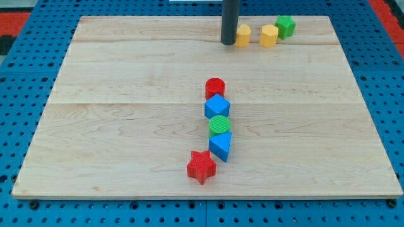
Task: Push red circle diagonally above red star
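Wooden board point(126, 126) — chain of blocks at centre, my tip point(228, 43) parked at the view's top.
The rod had no jaws to judge; the red circle block point(214, 87) capped a touching column — probably — well above the red star block point(201, 166), so a careless push risked dragging the blue cube point(216, 106).
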